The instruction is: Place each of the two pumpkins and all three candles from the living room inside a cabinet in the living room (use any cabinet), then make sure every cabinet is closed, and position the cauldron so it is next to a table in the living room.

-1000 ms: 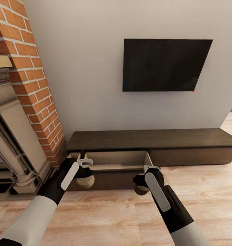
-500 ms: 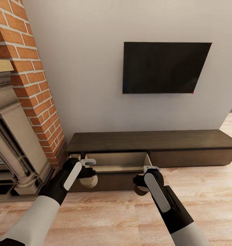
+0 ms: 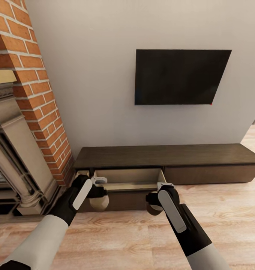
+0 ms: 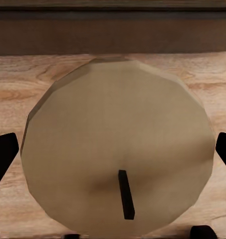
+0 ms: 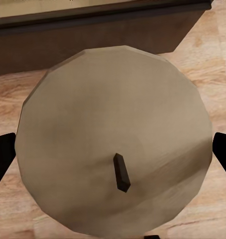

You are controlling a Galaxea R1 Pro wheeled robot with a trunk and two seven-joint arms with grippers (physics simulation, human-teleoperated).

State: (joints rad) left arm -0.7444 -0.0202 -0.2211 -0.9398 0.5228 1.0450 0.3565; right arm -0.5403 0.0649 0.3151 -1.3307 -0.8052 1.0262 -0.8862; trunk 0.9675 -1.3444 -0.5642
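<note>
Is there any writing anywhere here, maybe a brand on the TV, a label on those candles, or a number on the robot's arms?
None: no readable text in any view.
TV: plain black, no logo visible.
Candles, one in the left end effector and one in the right end effector: bare tan tops with dark wicks, no labels.
Cabinet and arms: unmarked.

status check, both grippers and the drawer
Left gripper shut on tan stubby candle. Right gripper likewise. Dark brown cabinet drawer open ahead, nothing blocking.
</note>
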